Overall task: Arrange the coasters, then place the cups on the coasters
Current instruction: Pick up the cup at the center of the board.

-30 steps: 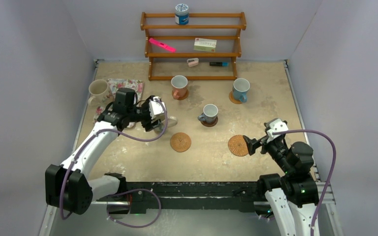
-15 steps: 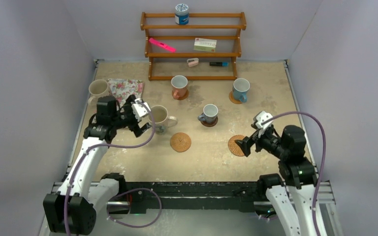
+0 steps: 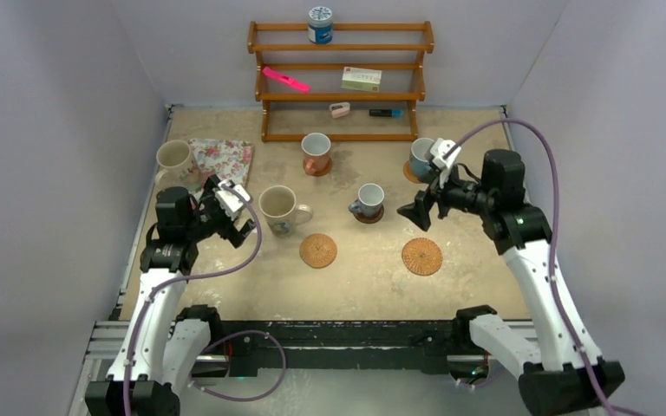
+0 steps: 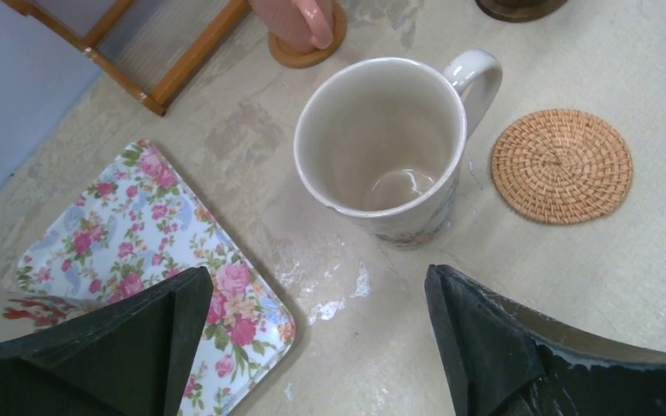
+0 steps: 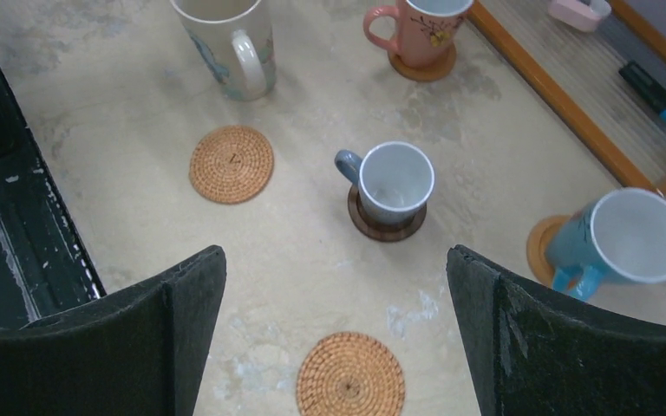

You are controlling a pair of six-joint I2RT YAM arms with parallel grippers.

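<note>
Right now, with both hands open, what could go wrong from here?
The cream mug stands on bare table beside a woven coaster, not on it; the open left hand, drawing back, could nudge it over or shove the coaster. The right hand hangs near the blue mug; a careless swing might knock it.

Ahead of my left gripper [image 4: 316, 286], one cup [image 4: 386, 147] stands on the table [image 4: 572, 277], a bare coaster [image 4: 561, 165] just right of it.

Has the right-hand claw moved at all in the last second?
Yes. The right gripper left its spot beside the near right woven coaster and swung toward the back of the table, nearer the blue cup.
</note>
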